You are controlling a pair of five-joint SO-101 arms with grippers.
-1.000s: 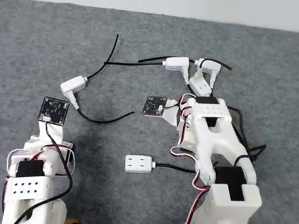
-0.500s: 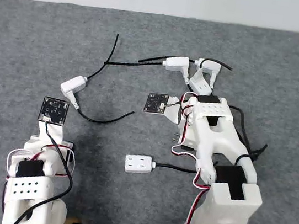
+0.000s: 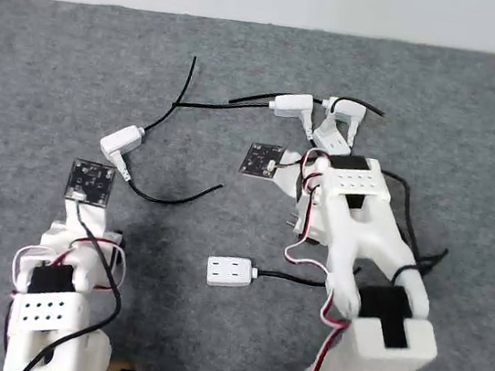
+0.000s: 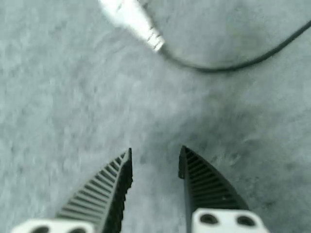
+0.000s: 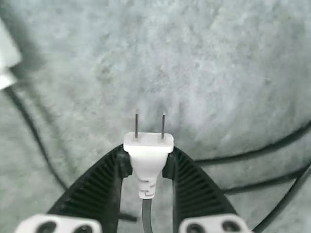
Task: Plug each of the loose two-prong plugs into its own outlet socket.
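High view: a white rectangular plastic outlet block (image 3: 228, 271) lies on the grey felt mat (image 3: 476, 135), back behind both pairs of jaws.

Left wrist view: the left gripper (image 4: 155, 154) has its black ribbed jaws parted around bare mat. A white plug (image 4: 129, 17) on a black cord lies well ahead of them.

Right wrist view: the right gripper (image 5: 148, 158) is clenched on a white two-prong plastic plug (image 5: 148, 141), whose prongs point out past the jaw tips.

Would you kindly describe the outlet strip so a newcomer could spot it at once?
On the grey mat, look between the two arms. The outlet strip lies there: a flat white block, unlike the small plugs farther ahead with prongs.
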